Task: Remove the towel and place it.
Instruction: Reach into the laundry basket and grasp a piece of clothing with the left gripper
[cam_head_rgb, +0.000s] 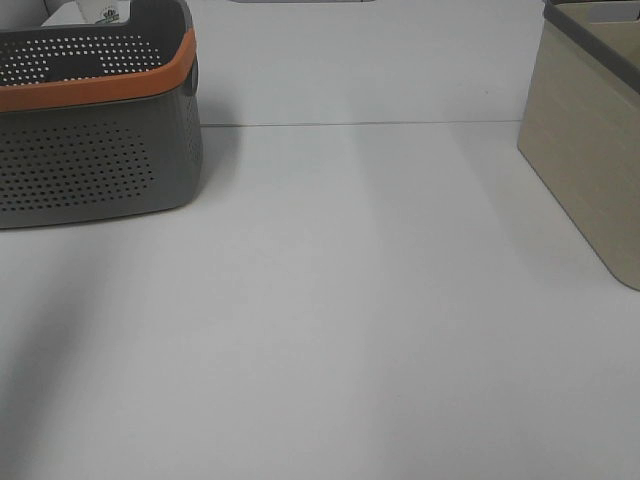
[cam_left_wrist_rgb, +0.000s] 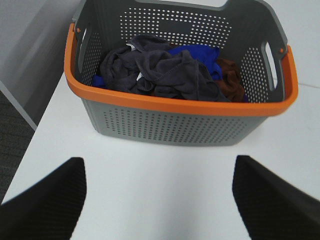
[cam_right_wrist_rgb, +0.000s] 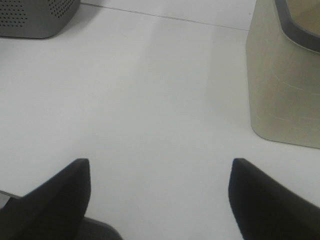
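The towel, a crumpled dark charcoal cloth, lies on top of the pile inside the grey basket with an orange rim. A blue cloth and a brown cloth lie beside and under it. My left gripper hovers over the white table short of the basket, open, nothing between its fingers. My right gripper is open too, over bare table near the beige bin. In the exterior high view neither gripper shows; the basket stands at the back left.
The beige bin with a dark rim stands at the right edge of the table. A seam line crosses the white table at the back. In the left wrist view the table's edge drops to dark floor.
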